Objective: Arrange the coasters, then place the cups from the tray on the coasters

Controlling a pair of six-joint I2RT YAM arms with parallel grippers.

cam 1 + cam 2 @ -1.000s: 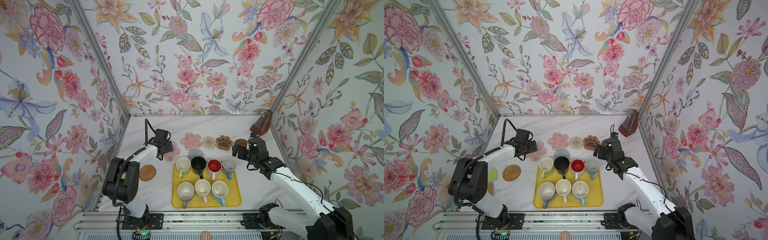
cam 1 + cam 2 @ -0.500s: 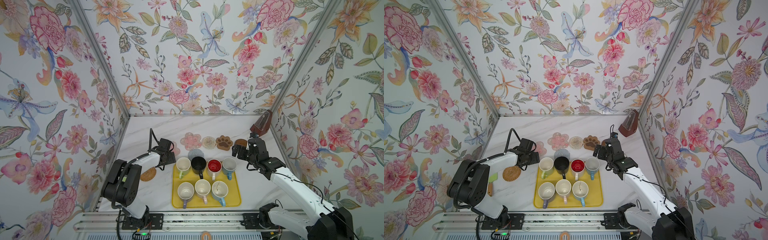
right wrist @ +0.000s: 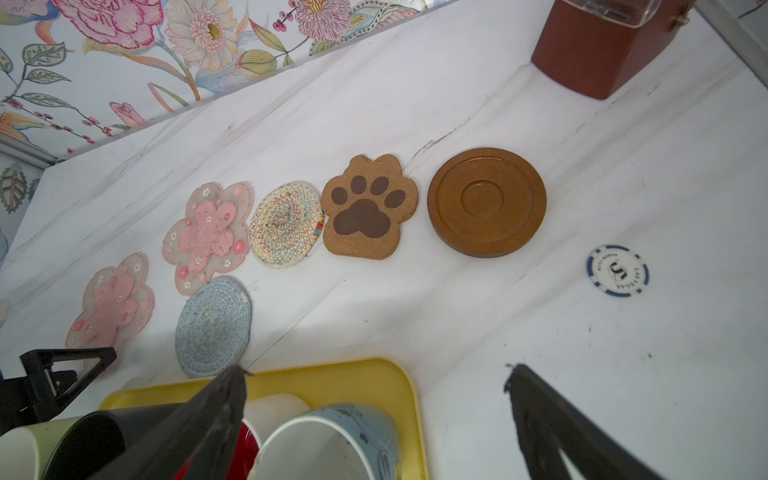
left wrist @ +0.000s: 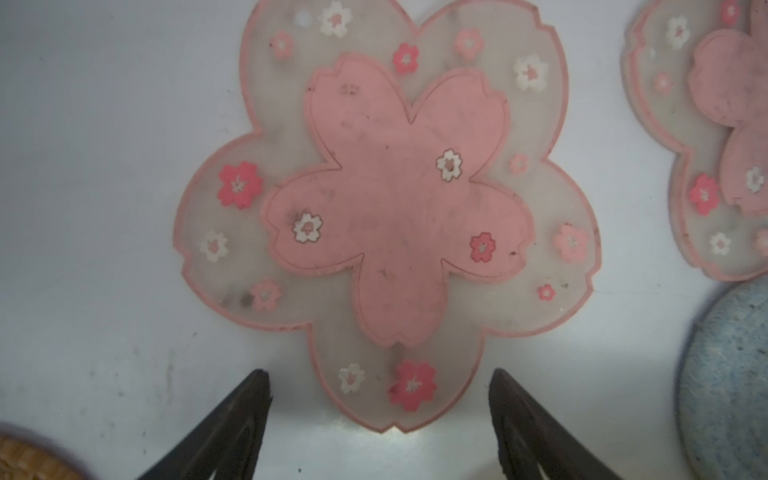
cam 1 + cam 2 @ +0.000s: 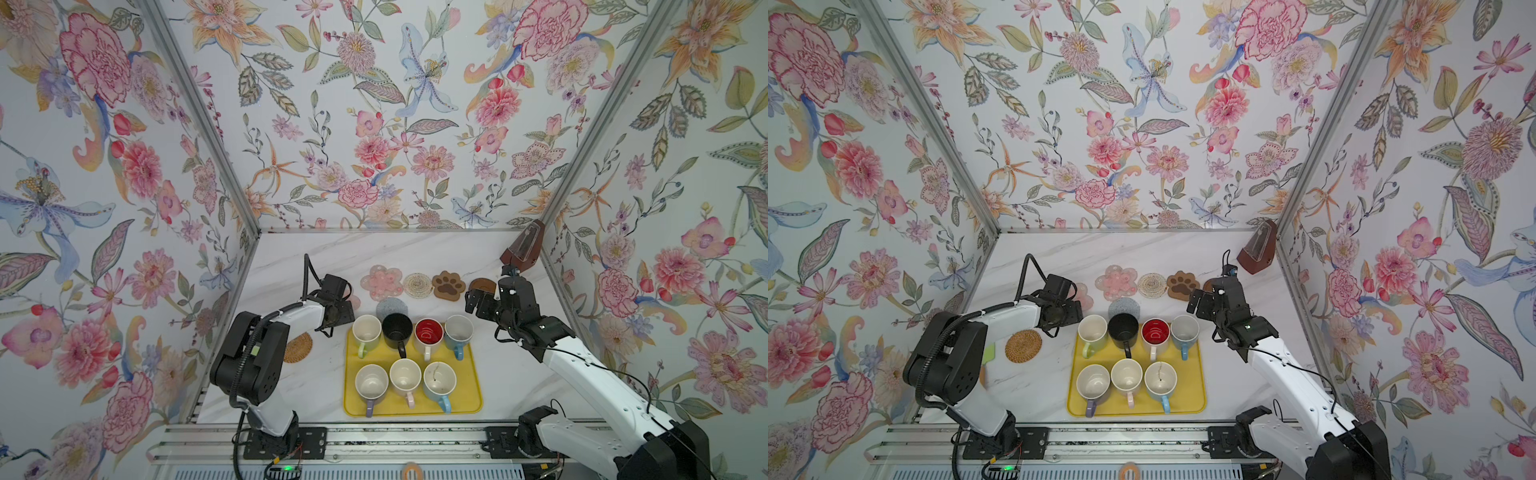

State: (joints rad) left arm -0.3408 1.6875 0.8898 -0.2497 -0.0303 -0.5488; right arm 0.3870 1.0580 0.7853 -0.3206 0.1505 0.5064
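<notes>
The left end effector is being held open just above a pink flower coaster toward the table's left edge, seemingly without contact. The right end effector is being held open and empty near the right edge. Seven cups are being carried by the yellow tray at the front edge.

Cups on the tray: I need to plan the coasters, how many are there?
7, all on the tray. Back row: green, black, red-inside, blue. Front row: lavender, cream, another blue. None seems hidden.
</notes>
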